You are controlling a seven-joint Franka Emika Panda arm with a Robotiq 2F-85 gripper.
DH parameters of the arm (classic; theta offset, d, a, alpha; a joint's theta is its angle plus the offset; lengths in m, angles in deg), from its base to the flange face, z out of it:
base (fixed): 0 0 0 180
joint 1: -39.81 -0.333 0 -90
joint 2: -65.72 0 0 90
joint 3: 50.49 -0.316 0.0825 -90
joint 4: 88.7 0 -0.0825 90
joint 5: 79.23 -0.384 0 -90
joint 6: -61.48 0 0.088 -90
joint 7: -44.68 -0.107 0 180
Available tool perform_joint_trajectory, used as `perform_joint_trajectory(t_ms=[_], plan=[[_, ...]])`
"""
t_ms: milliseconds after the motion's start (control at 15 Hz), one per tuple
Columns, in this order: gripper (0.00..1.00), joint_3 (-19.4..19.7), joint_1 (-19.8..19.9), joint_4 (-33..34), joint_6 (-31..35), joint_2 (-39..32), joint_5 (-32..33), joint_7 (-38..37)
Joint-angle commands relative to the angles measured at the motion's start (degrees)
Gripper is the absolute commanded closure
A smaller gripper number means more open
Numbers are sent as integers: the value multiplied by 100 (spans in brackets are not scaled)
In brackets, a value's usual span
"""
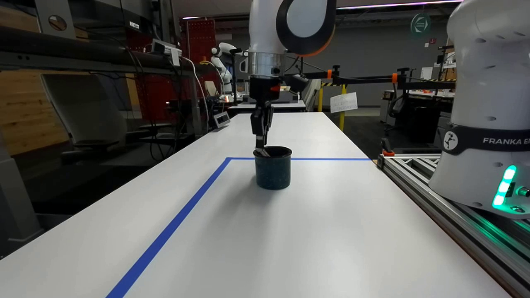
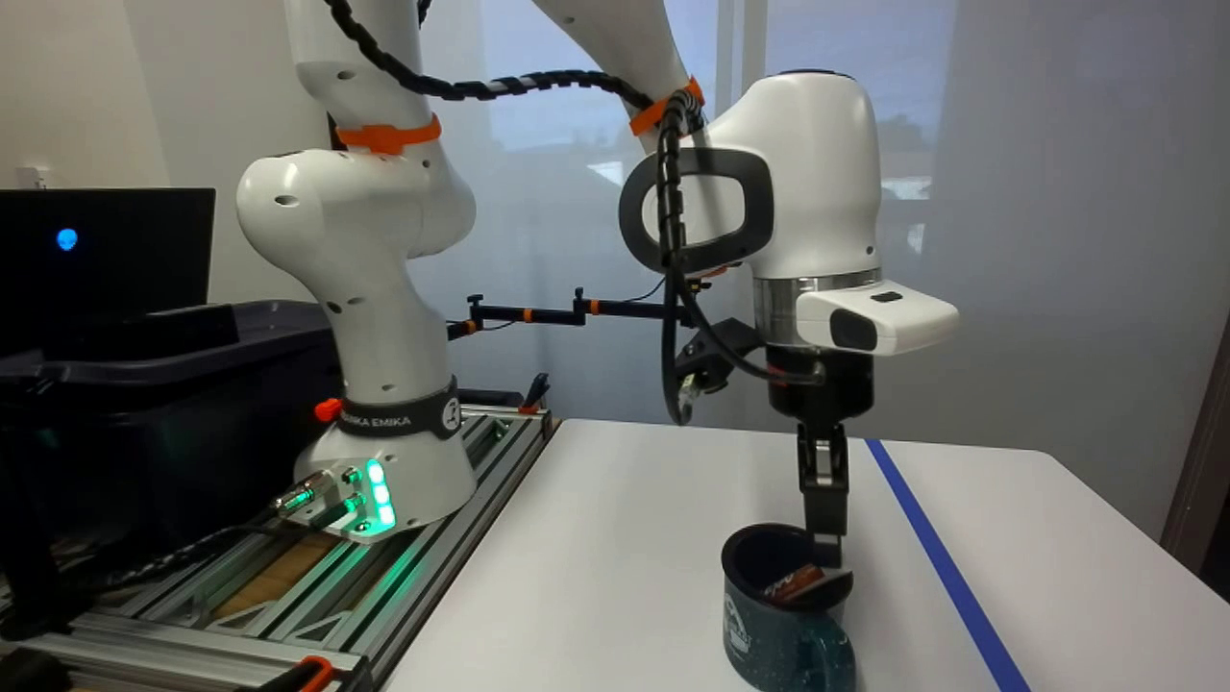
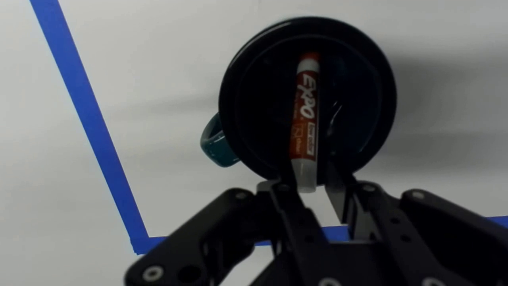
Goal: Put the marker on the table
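Observation:
The marker, red-brown with pale ends, leans inside the dark blue-black cup, its near end at the rim. It shows in an exterior view (image 2: 796, 583) and in the wrist view (image 3: 305, 115). The cup (image 1: 273, 174) stands upright on the white table (image 1: 306, 236); it also shows in an exterior view (image 2: 783, 639) and the wrist view (image 3: 388, 95). My gripper (image 3: 311, 172) points down at the cup's rim, fingers either side of the marker's pale end. A gap shows between the marker and one finger. The gripper also shows in both exterior views (image 1: 261, 142) (image 2: 828, 548).
Blue tape lines (image 1: 178, 219) run along and across the tabletop near the cup. The cup's handle (image 3: 220, 149) sticks out at its side. The robot base (image 1: 484, 165) stands on a metal rail frame (image 1: 439, 203) along the table's edge. A dark bin (image 2: 163, 432) stands behind the base.

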State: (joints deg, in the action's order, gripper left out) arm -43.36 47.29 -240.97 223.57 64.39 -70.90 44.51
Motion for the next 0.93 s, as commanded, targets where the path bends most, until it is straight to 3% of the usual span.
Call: perform_joint_trajectory(t_ms=[0, 133, 200, 400, 600, 867], plan=[[81, 19, 4, -223, 267, 73, -174, 113], [76, 22, 7, -276, 293, 89, -213, 120], [68, 30, 12, -302, 302, 84, -200, 104], [61, 53, 24, -382, 353, 93, -198, 116], [77, 82, 36, -445, 499, 67, -174, 133], [71, 130, 68, -477, 660, 0, -134, 142]])
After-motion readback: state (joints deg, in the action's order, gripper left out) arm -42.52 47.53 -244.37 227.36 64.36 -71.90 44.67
